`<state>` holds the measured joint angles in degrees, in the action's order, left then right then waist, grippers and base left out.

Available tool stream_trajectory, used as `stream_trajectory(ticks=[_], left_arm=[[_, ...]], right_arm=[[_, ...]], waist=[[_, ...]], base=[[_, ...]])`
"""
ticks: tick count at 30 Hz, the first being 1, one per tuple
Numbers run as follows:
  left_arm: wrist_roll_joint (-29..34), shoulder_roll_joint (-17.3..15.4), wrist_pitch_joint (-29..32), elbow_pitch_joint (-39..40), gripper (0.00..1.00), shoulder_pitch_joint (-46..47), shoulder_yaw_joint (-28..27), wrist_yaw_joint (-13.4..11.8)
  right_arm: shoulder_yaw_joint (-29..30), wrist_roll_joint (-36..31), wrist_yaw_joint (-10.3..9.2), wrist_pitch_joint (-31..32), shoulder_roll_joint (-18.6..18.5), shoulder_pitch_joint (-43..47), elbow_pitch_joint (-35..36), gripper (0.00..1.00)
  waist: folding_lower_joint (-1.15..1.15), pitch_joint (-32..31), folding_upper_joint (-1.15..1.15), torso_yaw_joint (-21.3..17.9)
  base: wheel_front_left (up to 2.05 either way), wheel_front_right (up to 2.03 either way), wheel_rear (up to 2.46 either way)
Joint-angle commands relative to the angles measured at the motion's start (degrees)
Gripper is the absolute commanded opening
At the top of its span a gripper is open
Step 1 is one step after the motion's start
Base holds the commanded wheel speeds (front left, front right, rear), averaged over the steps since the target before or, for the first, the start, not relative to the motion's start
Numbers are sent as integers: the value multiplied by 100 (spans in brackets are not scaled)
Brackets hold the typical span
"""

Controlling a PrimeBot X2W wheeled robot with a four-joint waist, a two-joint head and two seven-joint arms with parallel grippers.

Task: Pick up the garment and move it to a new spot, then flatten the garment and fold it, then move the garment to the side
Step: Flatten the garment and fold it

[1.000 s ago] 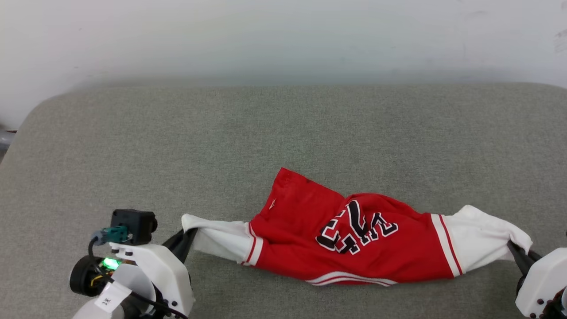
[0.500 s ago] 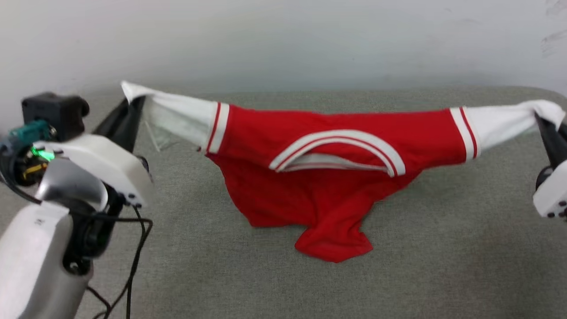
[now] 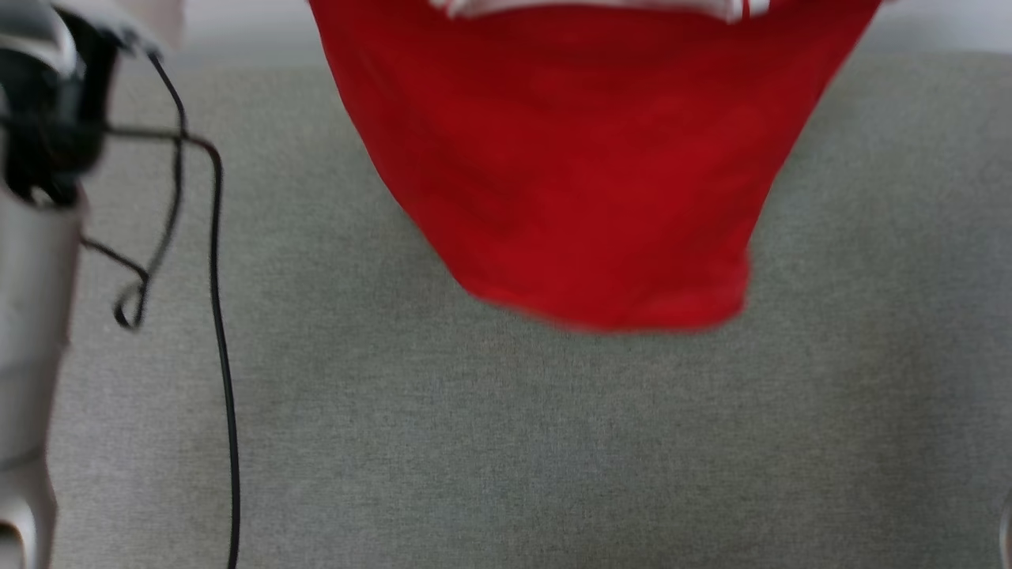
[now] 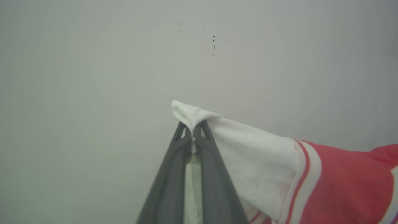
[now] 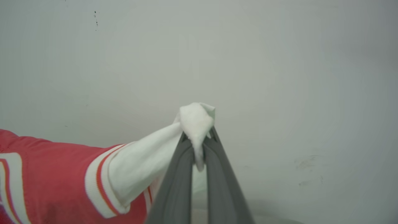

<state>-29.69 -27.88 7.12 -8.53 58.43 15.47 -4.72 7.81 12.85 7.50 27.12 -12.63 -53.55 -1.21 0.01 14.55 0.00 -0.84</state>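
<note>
Head view: garment [image 3: 585, 174] hangs aloft — left gripper [image 4: 192, 141] and right gripper [image 5: 199, 143] each clenched on 1 sleeve tip [image 4: 189, 113]; either pinch could slip.

Light is soft and even, without glare. The head view is smeared by motion: the shirt [image 3: 585, 158] has a fuzzy lower edge, and the arm [image 3: 32, 316] and cable [image 3: 224, 379] at 9 o'clock are blurred. Both wrist views are sharper; the wall [image 4: 93, 62] dims toward the corners, and the white sleeve [image 4: 248, 155] looks nearly washed out.
</note>
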Motion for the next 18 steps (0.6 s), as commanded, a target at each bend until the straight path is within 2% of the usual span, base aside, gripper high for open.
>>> stream_trajectory(ticks=[1, 9, 15, 18], left_arm=[[75, -11, -90, -141, 0, 233, -18, 42], [298, 13, -658, -1344, 0, 1812, -28, 349], [386, 100, -957, -2177, 0, 2586, 51, 505], [328, 162, -922, -2636, 0, 2847, 78, 610]], right_arm=[[-33, -37, -2, -68, -24, -245, -104, 0], [-187, -243, -2, -504, -39, -1958, -1167, 0], [-245, -335, -2, -889, 87, -2826, -1935, 0], [-194, -259, -3, -1070, 203, -3164, -2419, 0]], waist=[[-1, 341, 0, -19], [-1, 1051, 0, -101], [-1, 1448, 0, -157], [-1, 1660, 0, -175]], base=[[0, 0, 0], [0, 0, 0], [0, 0, 0], [0, 0, 0]])
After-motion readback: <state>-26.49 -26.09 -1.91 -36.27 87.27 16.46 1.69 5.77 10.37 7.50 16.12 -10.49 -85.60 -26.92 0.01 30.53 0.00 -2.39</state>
